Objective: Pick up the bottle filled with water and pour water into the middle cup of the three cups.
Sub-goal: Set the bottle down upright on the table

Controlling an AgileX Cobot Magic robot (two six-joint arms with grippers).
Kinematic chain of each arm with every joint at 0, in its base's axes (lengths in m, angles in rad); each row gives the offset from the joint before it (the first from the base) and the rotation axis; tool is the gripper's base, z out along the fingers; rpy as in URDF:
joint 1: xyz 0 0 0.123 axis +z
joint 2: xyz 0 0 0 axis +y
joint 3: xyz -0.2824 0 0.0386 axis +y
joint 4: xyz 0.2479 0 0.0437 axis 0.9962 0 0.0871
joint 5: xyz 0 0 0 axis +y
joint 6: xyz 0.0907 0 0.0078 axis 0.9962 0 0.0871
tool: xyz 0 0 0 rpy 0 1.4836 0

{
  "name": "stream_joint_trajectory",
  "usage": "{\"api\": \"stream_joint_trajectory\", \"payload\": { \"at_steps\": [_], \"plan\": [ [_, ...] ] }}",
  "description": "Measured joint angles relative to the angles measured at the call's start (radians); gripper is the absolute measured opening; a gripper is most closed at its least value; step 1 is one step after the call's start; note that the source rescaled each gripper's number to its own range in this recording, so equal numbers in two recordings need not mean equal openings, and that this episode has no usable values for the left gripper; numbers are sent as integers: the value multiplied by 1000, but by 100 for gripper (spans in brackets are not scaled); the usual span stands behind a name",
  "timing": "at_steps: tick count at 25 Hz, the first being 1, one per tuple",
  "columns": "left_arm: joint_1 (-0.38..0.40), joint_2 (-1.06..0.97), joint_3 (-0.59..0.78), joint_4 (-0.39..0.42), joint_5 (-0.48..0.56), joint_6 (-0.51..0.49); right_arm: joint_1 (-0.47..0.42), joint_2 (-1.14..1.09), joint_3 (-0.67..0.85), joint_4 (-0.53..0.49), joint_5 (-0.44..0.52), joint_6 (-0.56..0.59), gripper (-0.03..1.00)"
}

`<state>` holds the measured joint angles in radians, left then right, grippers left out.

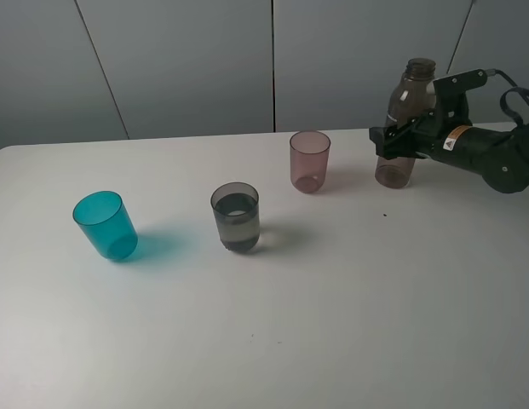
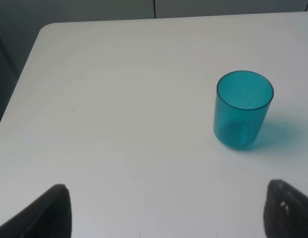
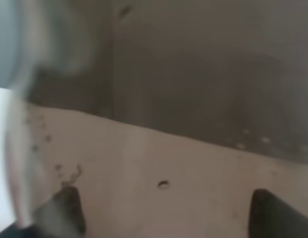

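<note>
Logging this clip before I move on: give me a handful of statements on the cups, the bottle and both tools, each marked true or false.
1. The right tool is around the bottle, which stands upright at the table's far right. True.
2. The grey middle cup is empty. False: it holds liquid to roughly half its height.
3. The teal cup stands leftmost of the three. True.
4. The pink cup lies on its side. False: it stands upright, mouth up.
5. The left tool grips the teal cup. False: its fingers are apart and the cup stands clear beyond them.
</note>
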<state>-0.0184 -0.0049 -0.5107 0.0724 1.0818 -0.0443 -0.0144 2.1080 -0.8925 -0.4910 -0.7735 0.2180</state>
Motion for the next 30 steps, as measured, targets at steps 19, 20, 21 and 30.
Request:
{"api": "stream_joint_trajectory", "payload": {
  "at_steps": [19,20,21,30],
  "plan": [
    [0,0,0,0,0,0,0,-154,208,15,144,-4,35],
    [0,0,0,0,0,0,0,-166,220,17,148,-4,38],
    [0,0,0,0,0,0,0,-178,237,24,159,-4,44],
    [0,0,0,0,0,-2,0,-481,373,98,404,33,99]
  ]
}}
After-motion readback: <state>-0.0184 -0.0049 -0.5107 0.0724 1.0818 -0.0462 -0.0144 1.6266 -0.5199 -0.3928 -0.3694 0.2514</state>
